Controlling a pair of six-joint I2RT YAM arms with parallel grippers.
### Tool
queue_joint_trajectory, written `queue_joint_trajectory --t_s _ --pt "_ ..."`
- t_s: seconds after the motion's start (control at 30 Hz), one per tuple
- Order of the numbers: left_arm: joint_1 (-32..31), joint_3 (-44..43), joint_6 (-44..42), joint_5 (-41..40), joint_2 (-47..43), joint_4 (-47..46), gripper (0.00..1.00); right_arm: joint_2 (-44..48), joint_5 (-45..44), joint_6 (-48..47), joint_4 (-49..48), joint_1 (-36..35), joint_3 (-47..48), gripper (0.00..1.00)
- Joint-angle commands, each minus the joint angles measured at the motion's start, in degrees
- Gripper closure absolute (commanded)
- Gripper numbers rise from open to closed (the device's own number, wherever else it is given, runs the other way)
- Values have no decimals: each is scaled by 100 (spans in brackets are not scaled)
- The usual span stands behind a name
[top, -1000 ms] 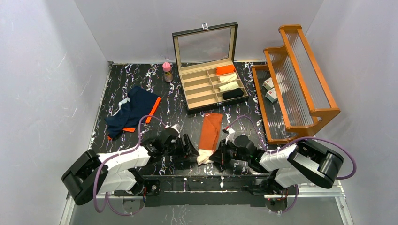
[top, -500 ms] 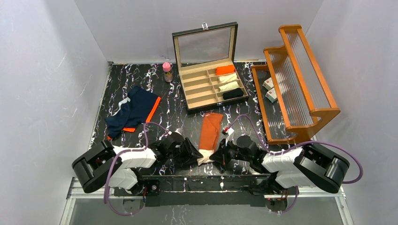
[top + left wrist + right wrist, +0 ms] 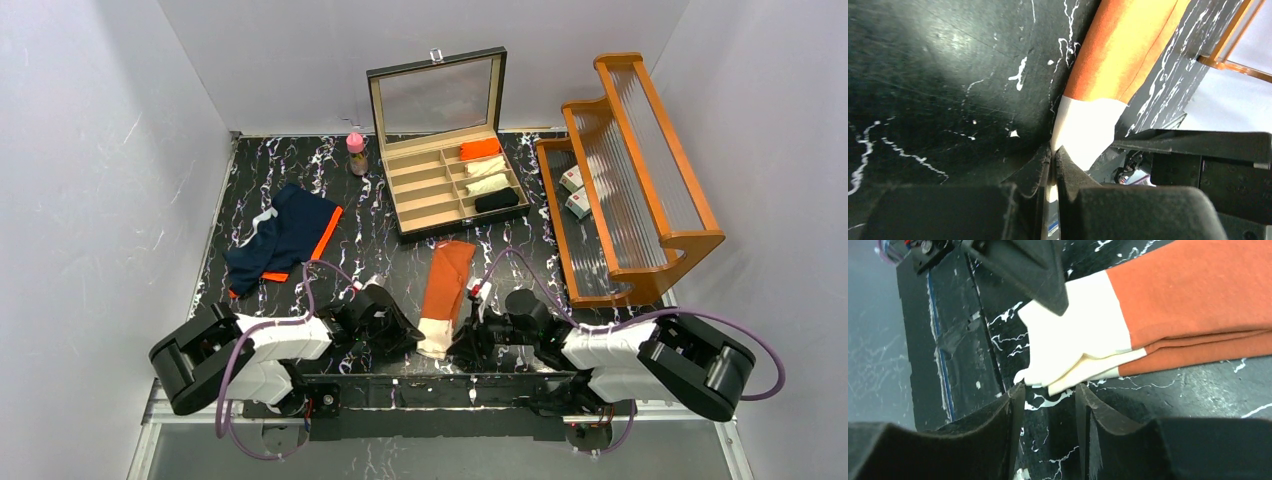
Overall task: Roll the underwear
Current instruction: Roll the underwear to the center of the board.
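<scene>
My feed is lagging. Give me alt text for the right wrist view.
The right gripper stands open, its fingertips right at the edge of the white waistband of the folded rust-orange underwear, which lies flat on the black marbled table. The left gripper reaches in over the waistband from the top of the frame.

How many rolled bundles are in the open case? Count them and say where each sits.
4, all in the right column of the case: an orange bundle farthest back, then two cream bundles, then a black bundle at the front. None looks hidden.
</scene>
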State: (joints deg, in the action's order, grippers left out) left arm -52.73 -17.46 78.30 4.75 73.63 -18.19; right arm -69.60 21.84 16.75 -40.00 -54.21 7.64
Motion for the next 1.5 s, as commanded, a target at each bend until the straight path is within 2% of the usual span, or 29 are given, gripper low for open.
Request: queue_joint_trajectory --t_s 0.0,0.03,0.07,0.23,0.3,0.5,0.53,0.6,0.7,0.8,0.9,1.1,1.23,1.4,1.47 --pt "-9 -21 -310 -680 -242 1097 100 346 201 -1384 5 -406 189 10" --pt "-9 -21 -322 -670 -233 1101 100 390 107 -1748 116 -578 253 3" --pt "-9 -20 -332 -656 -221 1101 100 431 -37 -2110 309 -758 351 1" --pt "29 23 -378 -546 -272 1030 100 531 -1236 -3519 1048 -1433 583 2" --pt "104 15 -447 -481 -321 1053 100 518 -1726 -4039 1095 -1670 566 4" --pt "550 72 -737 147 -446 1012 99 222 -2587 -5083 905 -2174 665 24" --pt "617 57 -826 241 -437 1025 97 142 -2681 -5224 890 -2230 705 27" --pt "662 -30 -977 299 -419 1178 82 10 -2716 -5429 851 -2294 749 33" --pt "667 -120 -1123 444 -393 1282 60 -133 -2777 -5638 714 -2393 776 35" --pt "663 -102 -1163 686 -385 1207 51 -201 -2815 -5729 697 -2427 812 35" --pt "667 -65 -1252 826 -431 1244 48 -249 -2782 -5820 721 -2437 852 35" --pt "664 -5 -1487 1012 -301 1402 51 -277 -2792 -6024 730 -2455 878 35" --pt "665 39 -1602 1065 -313 1524 66 -258 -2632 -6142 748 -2458 871 35" --pt "665 -131 -1888 1058 -266 1848 78 -370 -2439 -6213 753 -2454 921 36" --pt "661 -218 -1959 1010 -197 2019 86 -431 -2356 -6240 749 -2454 944 37"
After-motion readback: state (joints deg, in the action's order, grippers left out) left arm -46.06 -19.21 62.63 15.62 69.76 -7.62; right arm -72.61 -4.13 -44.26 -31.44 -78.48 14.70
